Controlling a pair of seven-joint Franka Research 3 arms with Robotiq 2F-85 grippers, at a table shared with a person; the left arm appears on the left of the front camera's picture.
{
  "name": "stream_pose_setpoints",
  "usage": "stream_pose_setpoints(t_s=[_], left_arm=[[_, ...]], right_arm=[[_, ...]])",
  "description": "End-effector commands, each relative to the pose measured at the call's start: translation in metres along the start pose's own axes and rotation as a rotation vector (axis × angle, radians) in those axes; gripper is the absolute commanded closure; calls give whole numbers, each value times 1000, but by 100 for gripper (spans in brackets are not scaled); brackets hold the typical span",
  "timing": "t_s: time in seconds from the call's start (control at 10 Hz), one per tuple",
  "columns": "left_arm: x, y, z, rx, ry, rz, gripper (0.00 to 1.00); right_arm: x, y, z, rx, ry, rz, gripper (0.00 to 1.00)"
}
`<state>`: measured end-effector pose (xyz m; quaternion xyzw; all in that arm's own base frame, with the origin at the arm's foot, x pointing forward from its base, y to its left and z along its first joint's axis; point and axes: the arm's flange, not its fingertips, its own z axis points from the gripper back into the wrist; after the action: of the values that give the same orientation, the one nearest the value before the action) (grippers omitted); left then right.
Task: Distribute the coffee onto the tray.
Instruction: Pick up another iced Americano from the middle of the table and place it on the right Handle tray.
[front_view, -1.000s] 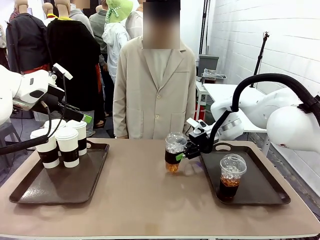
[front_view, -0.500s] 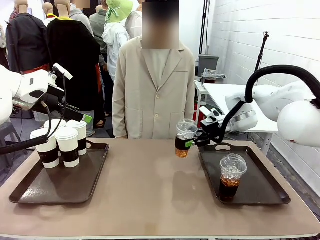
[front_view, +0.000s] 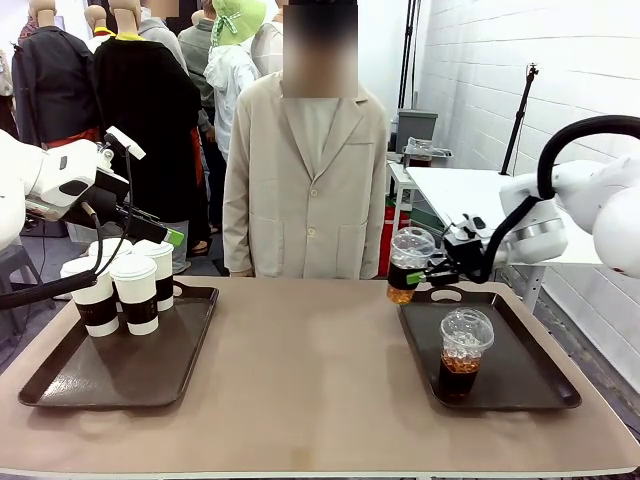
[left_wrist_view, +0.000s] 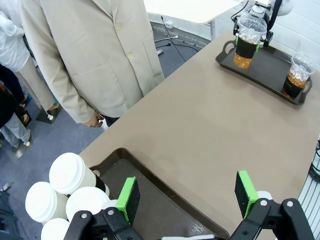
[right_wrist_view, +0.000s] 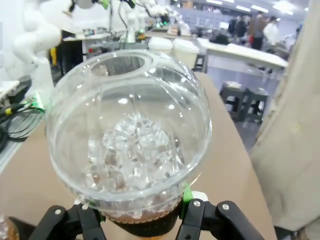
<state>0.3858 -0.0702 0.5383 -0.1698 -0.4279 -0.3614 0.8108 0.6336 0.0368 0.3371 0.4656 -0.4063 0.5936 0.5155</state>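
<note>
My right gripper (front_view: 412, 274) is shut on a clear dome-lidded cup of iced coffee (front_view: 409, 262). It holds the cup in the air over the far left corner of the right tray (front_view: 520, 388). Up close the held cup (right_wrist_view: 129, 145) shows ice and dark liquid between the right gripper's (right_wrist_view: 141, 220) green-padded fingers. A second iced coffee (front_view: 464, 352) stands on that tray. Several white lidded paper cups (front_view: 133, 290) with brown sleeves stand at the far end of the left tray (front_view: 60, 388). My left gripper (left_wrist_view: 186, 193) hangs open above the left tray (left_wrist_view: 150, 187), holding nothing.
A person in a beige coat (front_view: 305, 175) stands at the table's far edge, hands down. The brown tabletop (front_view: 310, 370) stretches between the two trays. A white table (front_view: 450, 185) and a black stand lie behind the right side.
My right gripper has lifted the iced coffee from the table's middle and carried it right, to above the right tray's far left corner. The left arm has not moved.
</note>
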Motion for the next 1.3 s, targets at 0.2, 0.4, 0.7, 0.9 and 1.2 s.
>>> stream_pose_setpoints(t_s=[0.2, 0.4, 0.7, 0.9, 1.2], left_arm=[[-1, 1, 1, -6, 5, 2, 0], [-1, 1, 1, -6, 5, 2, 0], [-1, 1, 1, -6, 5, 2, 0], [-1, 1, 1, -6, 5, 2, 0], [-1, 1, 1, -6, 5, 2, 0]], right_arm=[[-19, 34, 17, -118, -3, -25, 36], [-36, 44, 26, -142, 2, -54, 36], [-52, 47, 32, -149, 8, -80, 36], [-58, 45, 38, -160, 20, -90, 36], [-64, 45, 48, -166, 41, -104, 36]])
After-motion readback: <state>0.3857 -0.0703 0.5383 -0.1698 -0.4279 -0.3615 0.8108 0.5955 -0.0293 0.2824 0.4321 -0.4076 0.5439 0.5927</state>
